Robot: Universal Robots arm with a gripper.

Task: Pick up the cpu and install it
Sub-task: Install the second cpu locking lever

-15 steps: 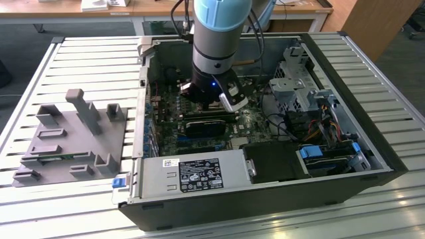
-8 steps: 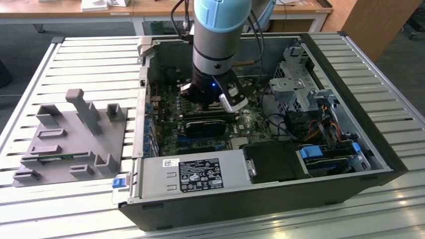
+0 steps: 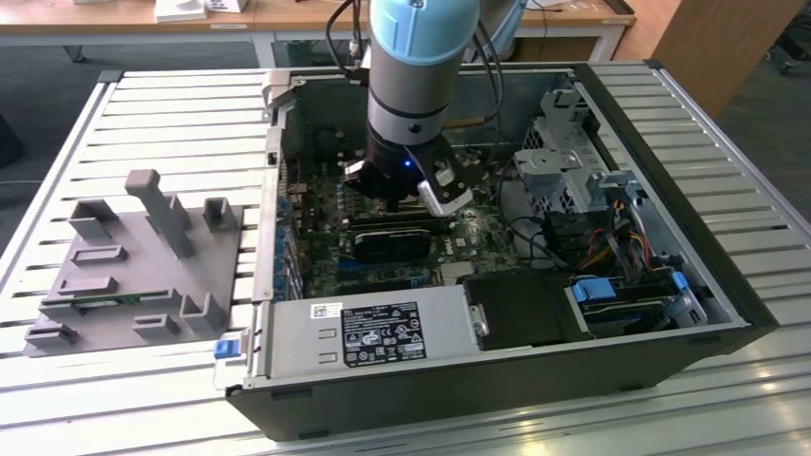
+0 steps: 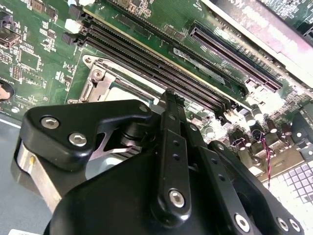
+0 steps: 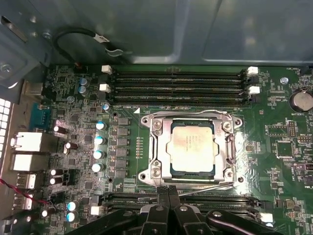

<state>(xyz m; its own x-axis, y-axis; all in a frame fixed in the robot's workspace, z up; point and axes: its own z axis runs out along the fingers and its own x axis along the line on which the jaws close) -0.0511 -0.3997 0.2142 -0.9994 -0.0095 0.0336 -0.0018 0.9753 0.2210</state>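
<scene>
First wrist view has the cpu (image 5: 191, 147) already sitting in the socket frame (image 5: 155, 147), gripper (image 5: 168, 192) just beside it w/ fingers pinched together, holding nothing. You drift down or sideways and it'll prob scrape the chip or the ram slots (image 5: 178, 83)

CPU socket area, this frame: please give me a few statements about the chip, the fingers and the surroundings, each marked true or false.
1. The square silver-topped cpu lies in the metal socket frame on the green motherboard. True.
2. The black gripper fingers are shut together, holding nothing. True.
3. The cpu is clamped between the fingers. False: it lies in the socket, apart from them.
4. The grey moulded fixture tray sits inside the black computer case. False: it rests on the slatted table, on the exterior view's left of the case.
5. The arm reaches down into the open case. True.
</scene>
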